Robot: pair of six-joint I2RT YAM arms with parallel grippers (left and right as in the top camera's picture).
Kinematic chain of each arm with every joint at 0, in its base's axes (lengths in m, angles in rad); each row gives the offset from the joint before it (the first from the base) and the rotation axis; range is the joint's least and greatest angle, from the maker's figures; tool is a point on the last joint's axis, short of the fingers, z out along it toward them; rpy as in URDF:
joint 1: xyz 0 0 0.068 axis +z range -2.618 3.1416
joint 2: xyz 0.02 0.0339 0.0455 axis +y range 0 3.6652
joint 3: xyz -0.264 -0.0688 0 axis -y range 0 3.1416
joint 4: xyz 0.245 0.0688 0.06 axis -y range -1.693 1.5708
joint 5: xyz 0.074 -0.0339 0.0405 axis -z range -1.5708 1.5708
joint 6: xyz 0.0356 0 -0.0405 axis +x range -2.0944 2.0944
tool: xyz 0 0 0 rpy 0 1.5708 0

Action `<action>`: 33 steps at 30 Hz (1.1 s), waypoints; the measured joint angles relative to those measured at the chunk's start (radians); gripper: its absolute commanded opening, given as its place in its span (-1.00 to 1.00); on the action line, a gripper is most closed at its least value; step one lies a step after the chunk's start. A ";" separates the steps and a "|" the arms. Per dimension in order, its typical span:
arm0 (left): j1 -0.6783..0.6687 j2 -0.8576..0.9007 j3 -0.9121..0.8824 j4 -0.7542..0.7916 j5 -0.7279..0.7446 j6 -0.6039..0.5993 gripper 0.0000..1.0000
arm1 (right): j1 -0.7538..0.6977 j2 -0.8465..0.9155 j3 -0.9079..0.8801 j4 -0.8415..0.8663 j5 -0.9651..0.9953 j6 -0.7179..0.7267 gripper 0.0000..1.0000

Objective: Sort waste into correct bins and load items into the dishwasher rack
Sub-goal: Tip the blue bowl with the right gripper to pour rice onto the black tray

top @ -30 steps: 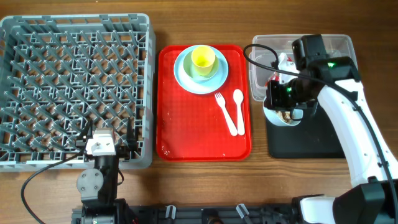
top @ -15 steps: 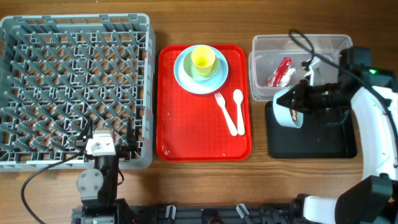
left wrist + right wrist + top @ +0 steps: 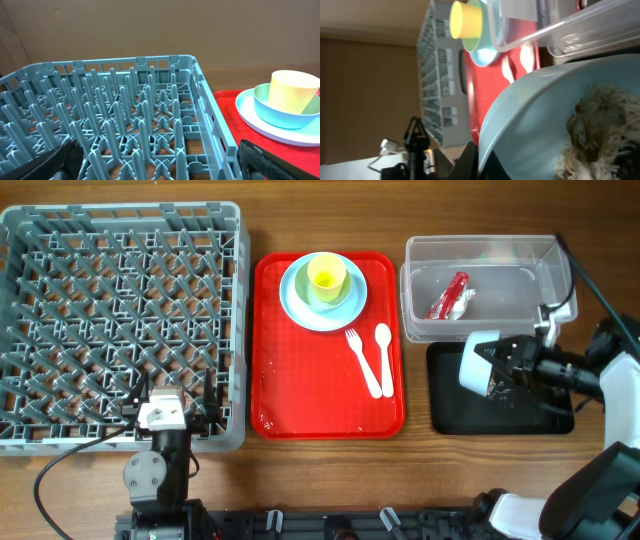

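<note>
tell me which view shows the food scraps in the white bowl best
Right wrist: the food scraps sit close up inside the tipped white bowl. Overhead shows mostly the bowl's outside above the black tray. The left wrist view shows neither.

I am swinging my right arm (image 3: pixel 618 376) out to the right, off the clear tub (image 3: pixel 420 290), so the red wrapper (image 3: pixel 449 295) inside is showing again. My right claw (image 3: pixel 506 367) is tipping the small white bowl (image 3: pixel 475 366) from upright onto its side and carrying it rightwards over the black tray (image 3: pixel 450 408).
</note>
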 measured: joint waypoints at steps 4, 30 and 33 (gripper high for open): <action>0.000 0.000 0.000 0.000 0.000 0.000 1.00 | -0.043 -0.002 -0.048 0.079 -0.063 -0.035 -0.91; 0.000 0.000 0.000 0.000 0.000 0.000 1.00 | -0.175 -0.004 -0.259 0.340 -0.372 -0.055 -0.91; 0.000 0.000 0.000 0.000 0.000 0.000 1.00 | -0.175 -0.004 -0.259 0.352 -0.407 -0.055 -0.91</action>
